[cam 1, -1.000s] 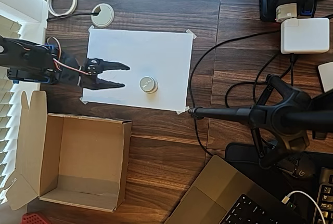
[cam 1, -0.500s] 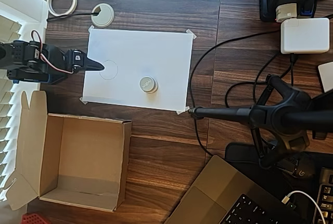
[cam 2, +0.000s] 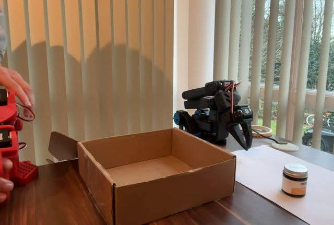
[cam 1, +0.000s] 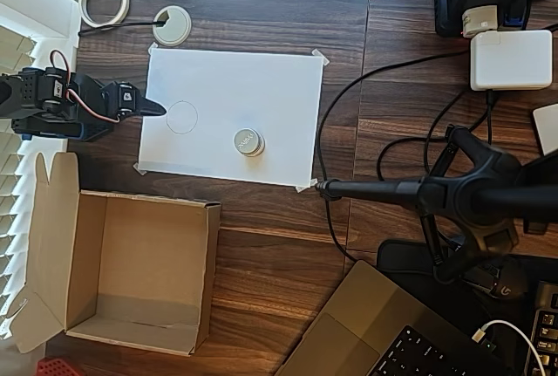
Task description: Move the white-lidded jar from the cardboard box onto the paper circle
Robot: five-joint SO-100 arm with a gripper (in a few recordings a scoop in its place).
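The white-lidded jar (cam 1: 248, 141) (cam 2: 295, 180) stands upright on the white sheet (cam 1: 261, 88), right of and slightly below the paper circle (cam 1: 181, 117), a small gap between them. The circle is bare. My gripper (cam 1: 159, 110) (cam 2: 245, 142) is shut and holds nothing. It is drawn back at the sheet's left edge, just left of the circle, tips pointing down at the table. The cardboard box (cam 1: 148, 201) (cam 2: 172, 196) sits open and empty in front of the sheet.
A white desk grommet (cam 1: 172, 25) and a tape roll (cam 1: 104, 1) lie behind the sheet. A black camera stand (cam 1: 453, 193), cables, a white charger (cam 1: 510, 59) and a laptop (cam 1: 375, 332) crowd the right side. A person's hand (cam 2: 13, 84) shows at the left edge.
My gripper pulled back leftward from beside the jar and went from open to shut. The jar stayed put, and the circle came into view.
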